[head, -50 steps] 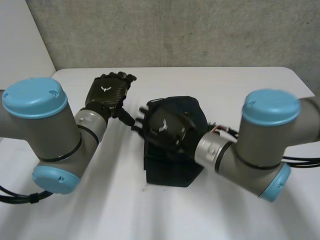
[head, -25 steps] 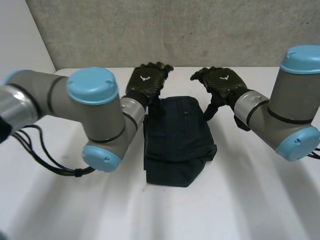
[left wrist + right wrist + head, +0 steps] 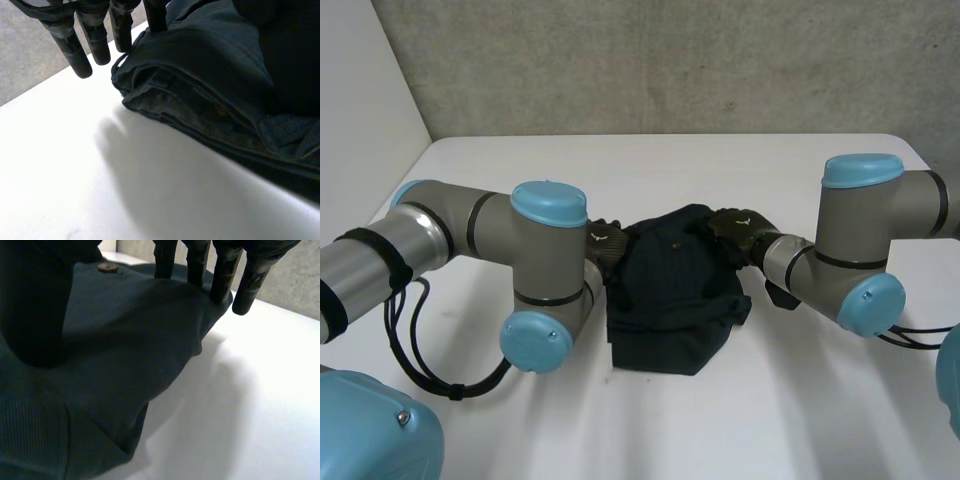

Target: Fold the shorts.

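Shorts (image 3: 672, 290) already lie bundled on the surface (image 3: 790, 410); left hand (image 3: 603, 243) and right hand (image 3: 735, 226) are at the far corners, fingers (image 3: 222, 270) open, seemingly for another fold.

Head view: we see the left hand (image 3: 605, 240) largely hidden behind its grey arm (image 3: 552, 262) and the dark navy cloth shorts (image 3: 670, 290). The right hand (image 3: 735, 224) is half buried in that cloth; both wrist views cut the shorts off at their edges.
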You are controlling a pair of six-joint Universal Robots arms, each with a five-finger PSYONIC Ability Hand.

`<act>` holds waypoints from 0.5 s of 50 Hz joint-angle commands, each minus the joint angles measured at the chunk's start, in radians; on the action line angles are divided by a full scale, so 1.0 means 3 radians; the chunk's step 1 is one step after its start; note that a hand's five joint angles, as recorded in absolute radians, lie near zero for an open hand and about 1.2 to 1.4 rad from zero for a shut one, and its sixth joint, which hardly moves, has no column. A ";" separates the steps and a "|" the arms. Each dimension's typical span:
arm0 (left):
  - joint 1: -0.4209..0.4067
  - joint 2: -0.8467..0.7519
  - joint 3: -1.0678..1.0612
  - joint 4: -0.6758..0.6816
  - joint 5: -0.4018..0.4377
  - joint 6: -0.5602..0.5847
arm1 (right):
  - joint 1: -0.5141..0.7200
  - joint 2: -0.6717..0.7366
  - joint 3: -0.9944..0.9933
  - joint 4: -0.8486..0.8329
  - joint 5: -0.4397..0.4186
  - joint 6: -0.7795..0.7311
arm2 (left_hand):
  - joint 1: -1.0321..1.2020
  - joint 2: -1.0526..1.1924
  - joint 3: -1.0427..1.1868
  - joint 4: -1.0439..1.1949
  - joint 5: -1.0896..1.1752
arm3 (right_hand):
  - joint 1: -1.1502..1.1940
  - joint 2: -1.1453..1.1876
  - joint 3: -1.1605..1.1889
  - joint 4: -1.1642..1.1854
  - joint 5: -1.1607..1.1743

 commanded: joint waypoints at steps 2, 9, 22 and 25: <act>-0.0019 0.0041 -0.0033 -0.0007 0.0012 0.0060 | 0.0032 0.0008 -0.0006 0.0026 0.0037 -0.0298 | 0.0035 -0.0023 -0.0069 -0.0034 -0.0081 | -0.0002 -0.0115 -0.0113 -0.0203 -0.0213; -0.0029 0.0485 -0.0156 -0.0007 0.0084 0.0024 | 0.0027 -0.0487 0.0070 0.0011 0.0037 -0.0257 | 0.0006 -0.0053 -0.0098 -0.0063 -0.0110 | -0.0002 -0.0115 -0.0113 -0.0203 -0.0213; 0.0779 0.2331 -0.0764 -0.0155 0.0237 -0.0477 | -0.0275 -0.1955 0.0326 -0.0072 0.0993 0.0280 | 0.0045 -0.0014 -0.0059 -0.0024 -0.0071 | -0.0002 -0.0115 -0.0113 -0.0203 -0.0213; 0.0891 0.2531 -0.0846 -0.0431 0.0390 -0.0549 | -0.0290 -0.2094 0.0387 0.0112 0.1039 0.0188 | 0.0016 -0.0043 -0.0088 -0.0054 -0.0101 | -0.0002 -0.0115 -0.0113 -0.0203 -0.0213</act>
